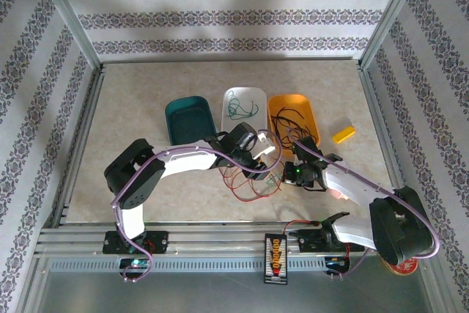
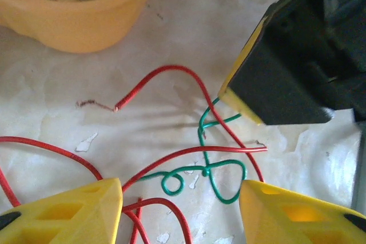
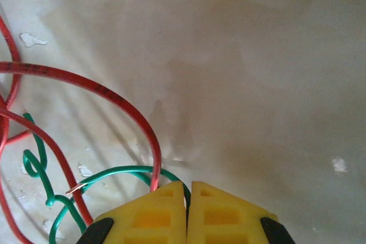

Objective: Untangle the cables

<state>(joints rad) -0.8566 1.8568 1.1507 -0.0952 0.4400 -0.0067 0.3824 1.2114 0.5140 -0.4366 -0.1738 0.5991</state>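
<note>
Cables are lying tangled on the table between the arms. Right gripper is pinching shut on the green wire. Left gripper is hanging apart over red wire loops. We're judging them light, springy and slippery, so we're favouring grips near free ends and gentle pulls.

The top camera looks down from six o'clock toward twelve; both wrist cameras sit close above the table, sharing the green cable.
</note>
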